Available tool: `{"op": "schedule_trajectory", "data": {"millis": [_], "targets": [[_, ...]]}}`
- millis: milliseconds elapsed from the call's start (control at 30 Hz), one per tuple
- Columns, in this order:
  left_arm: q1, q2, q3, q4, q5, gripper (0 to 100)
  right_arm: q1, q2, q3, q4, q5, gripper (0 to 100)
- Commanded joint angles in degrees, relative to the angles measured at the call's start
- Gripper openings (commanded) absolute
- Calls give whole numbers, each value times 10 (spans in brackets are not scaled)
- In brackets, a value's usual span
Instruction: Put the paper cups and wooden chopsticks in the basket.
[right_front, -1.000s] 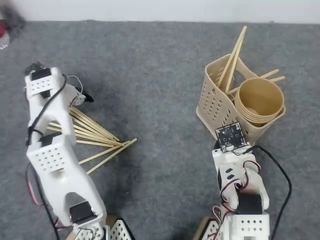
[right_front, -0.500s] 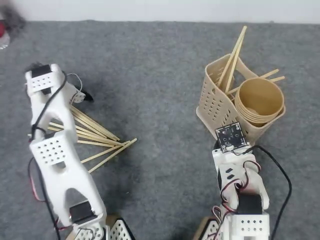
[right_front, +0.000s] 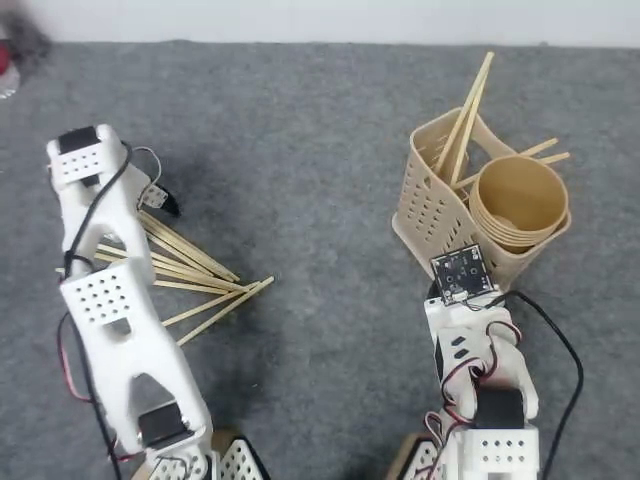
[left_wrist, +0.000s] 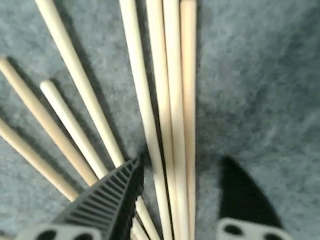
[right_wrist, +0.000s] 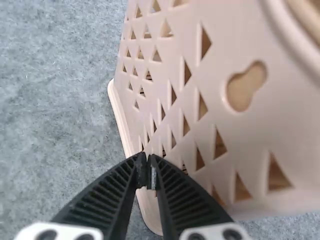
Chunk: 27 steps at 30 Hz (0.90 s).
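Observation:
Several wooden chopsticks (right_front: 190, 265) lie fanned out on the grey carpet at the left. My left gripper (right_front: 160, 205) hangs low over their far ends. In the left wrist view it (left_wrist: 182, 172) is open, with a bundle of chopsticks (left_wrist: 170, 115) running between its two fingers. The beige basket (right_front: 430, 205) stands at the right and holds stacked paper cups (right_front: 518, 200) and a few upright chopsticks (right_front: 468, 105). Just in front of the basket's perforated wall (right_wrist: 210, 95), near its base, my right gripper (right_wrist: 147, 170) is shut with nothing in it.
Grey carpet covers the table, with open room between the two arms. The right arm (right_front: 475, 340) sits close to the basket's near side. A white strip runs along the far edge.
The left arm has turned slightly over the chopsticks. The right arm, the basket and the cups have not moved.

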Motion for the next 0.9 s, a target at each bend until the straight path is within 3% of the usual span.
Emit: {"op": "schedule_trajectory", "data": {"millis": [0, 400, 567, 867], "targets": [[-23, -3, -15, 16, 4, 130, 8, -7, 3, -11, -2, 8], [-24, -3, -14, 18, 4, 122, 8, -7, 4, -11, -2, 8], [-23, -3, -14, 18, 4, 6, 8, -7, 4, -11, -2, 8], [-20, -8, -18, 19, 4, 13, 8, -7, 4, -11, -2, 8]]}}
